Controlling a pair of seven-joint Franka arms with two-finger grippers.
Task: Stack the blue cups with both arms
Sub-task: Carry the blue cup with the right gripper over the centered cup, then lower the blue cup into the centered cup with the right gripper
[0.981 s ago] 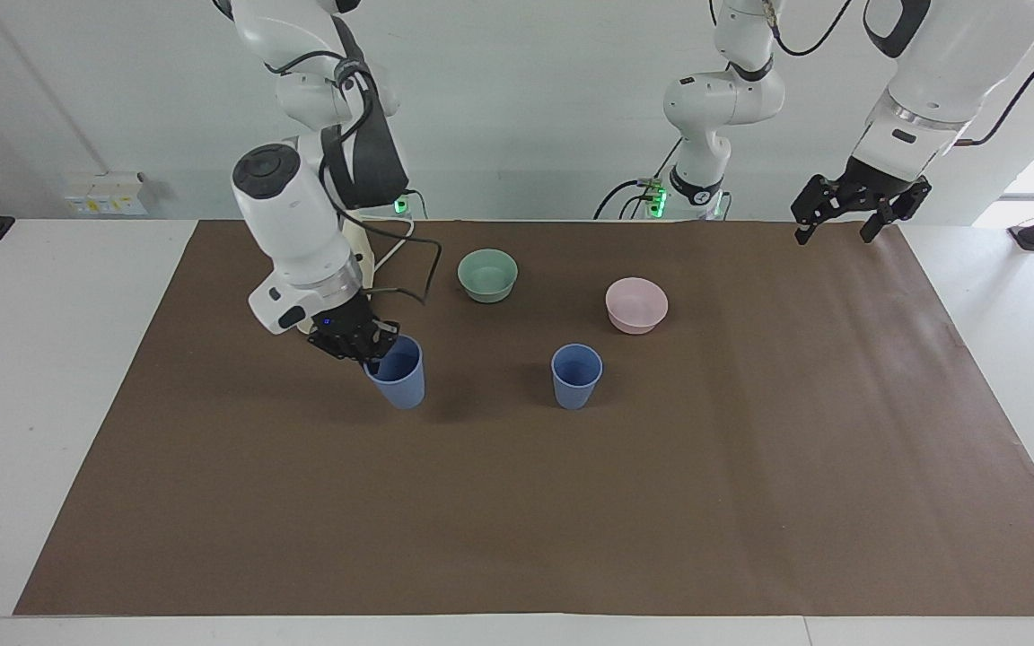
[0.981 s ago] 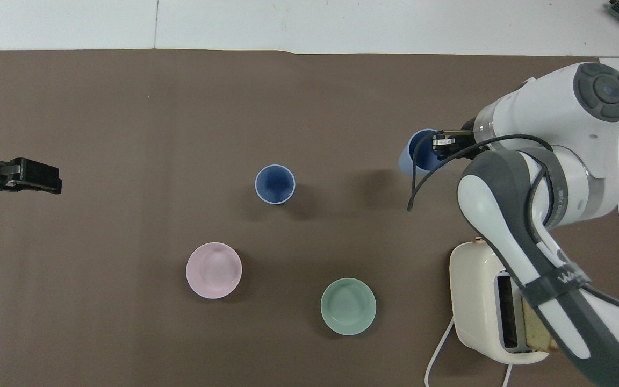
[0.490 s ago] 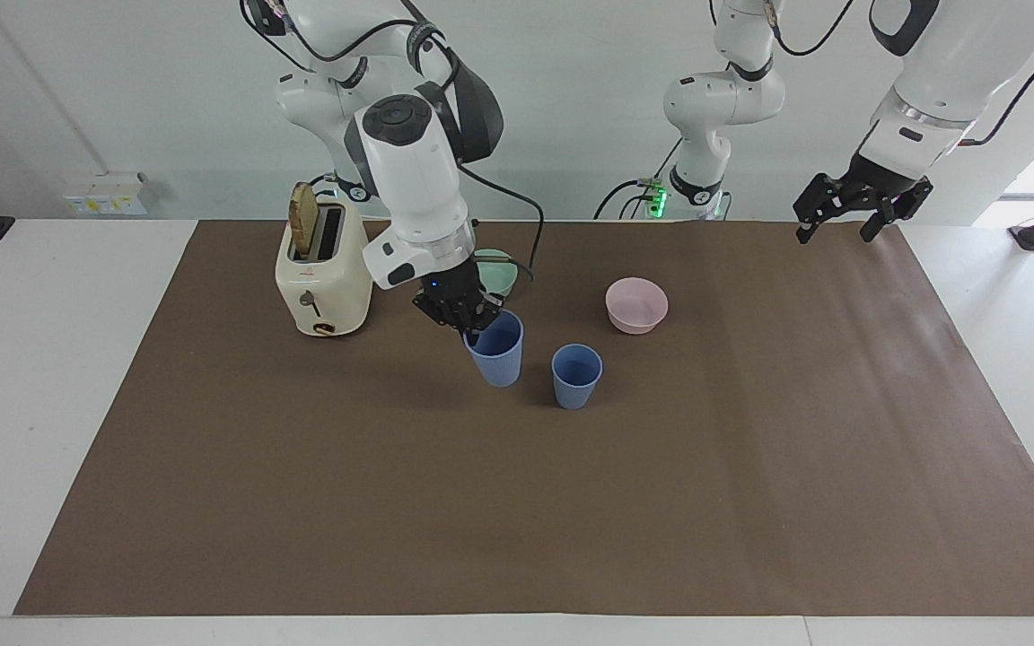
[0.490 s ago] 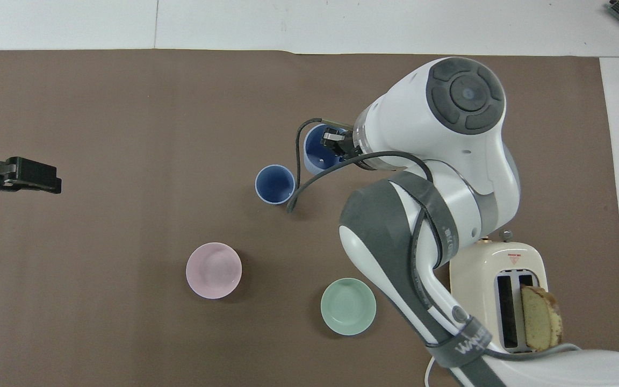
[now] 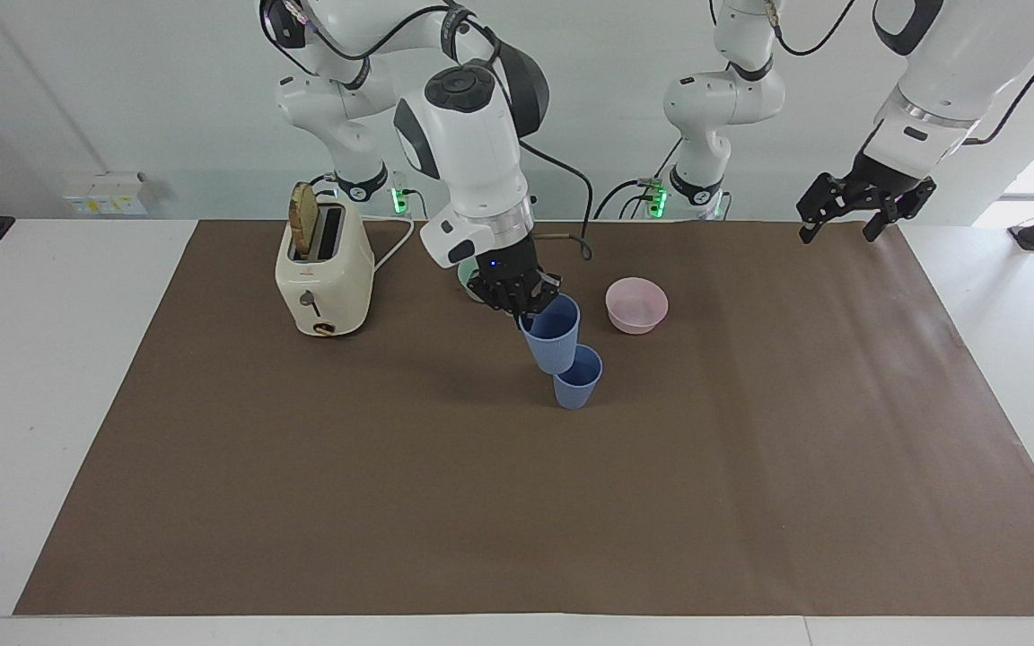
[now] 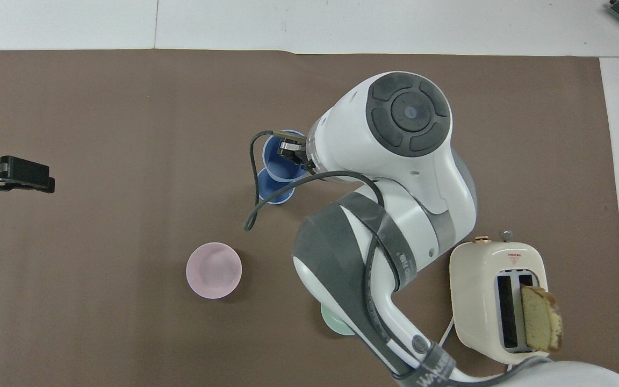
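One blue cup [image 5: 578,384] stands upright on the brown mat in the middle of the table; it also shows in the overhead view [image 6: 271,192]. My right gripper [image 5: 530,309] is shut on the rim of the other blue cup [image 5: 552,336] and holds it tilted in the air, with its base just over the standing cup's rim. From above, the held cup [image 6: 278,160] overlaps the standing one, and the right gripper [image 6: 292,151] pinches its rim. My left gripper [image 5: 867,211] is open and empty, waiting raised over the mat's edge at the left arm's end [image 6: 19,174].
A cream toaster [image 5: 323,269] with a bread slice stands near the right arm's base [image 6: 497,298]. A pink bowl [image 5: 636,303] sits nearer to the robots than the standing cup [image 6: 214,270]. The mint-green bowl [image 6: 335,324] is mostly hidden under the right arm.
My right arm has carried the blue cup from the right arm's end of the table toward the middle, lifting it over the standing cup. The left gripper has barely moved.
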